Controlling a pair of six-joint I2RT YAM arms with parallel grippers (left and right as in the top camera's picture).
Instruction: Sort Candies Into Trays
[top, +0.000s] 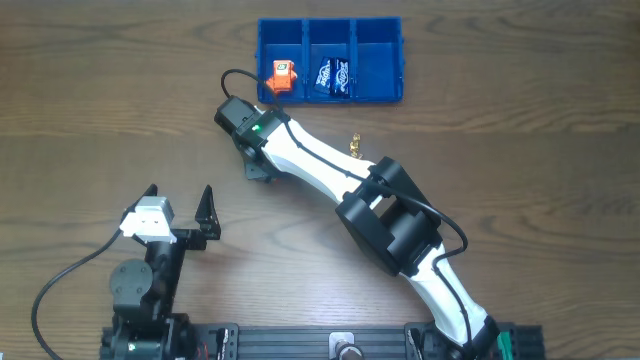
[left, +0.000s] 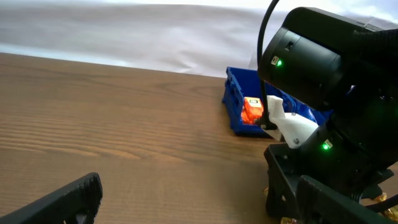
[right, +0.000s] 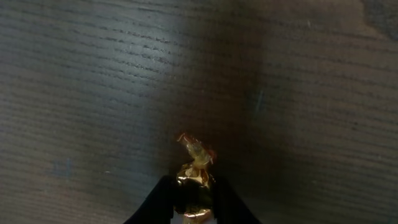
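A blue three-compartment tray (top: 380, 60) stands at the back of the wooden table. An orange candy (top: 282, 78) lies in its left compartment and two dark blue candies (top: 334, 76) in the middle one. The orange candy (left: 252, 111) and the tray (left: 236, 99) are also in the left wrist view. My right gripper (right: 196, 190) is shut on a gold-wrapped candy (right: 194, 168) just above bare wood. In the top view it (top: 257, 168) sits in front of the tray's left end. My left gripper (top: 180, 200) stands open near the left base, holding nothing.
A second gold-wrapped candy (top: 355, 145) lies on the table beside the right arm's white forearm (top: 310, 165). That arm crosses the middle of the table diagonally. The tray's right compartment (top: 378, 48) holds nothing I can see.
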